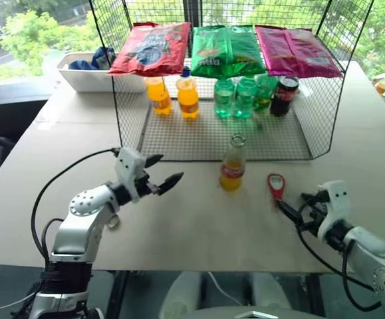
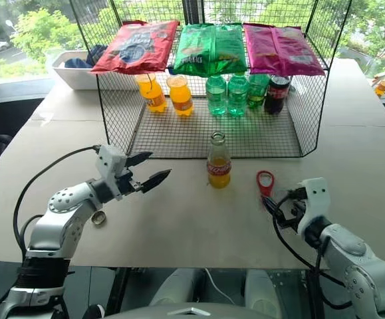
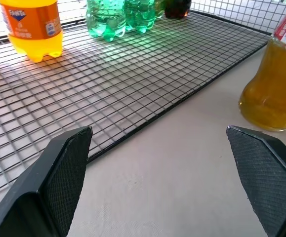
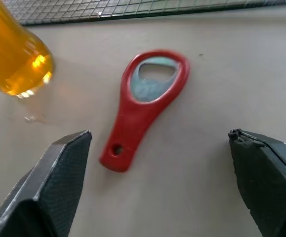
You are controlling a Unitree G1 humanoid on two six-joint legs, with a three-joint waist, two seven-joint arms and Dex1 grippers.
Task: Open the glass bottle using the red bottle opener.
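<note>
The glass bottle point(image 1: 233, 166) stands upright on the table just in front of the wire rack, with yellow-orange drink and a red label. To its right the red bottle opener point(image 1: 276, 184) lies flat on the table, free of any grip. My right gripper point(image 1: 293, 203) is open just in front of the opener's handle. In the right wrist view the opener point(image 4: 143, 106) lies ahead of the spread fingers point(image 4: 66, 173), with the bottle's base point(image 4: 12, 59) beside it. My left gripper point(image 1: 170, 167) hangs open to the bottle's left, apart from it; the bottle point(image 3: 276, 94) stands beyond one finger.
A wire rack point(image 1: 219, 136) behind the bottle holds orange plastic bottles point(image 1: 187, 96), green bottles point(image 1: 235, 98) and a dark can point(image 1: 284, 95), with snack bags on top. A white bin point(image 1: 86, 76) sits at the back left. A small round metal piece point(image 2: 99, 218) lies by my left arm.
</note>
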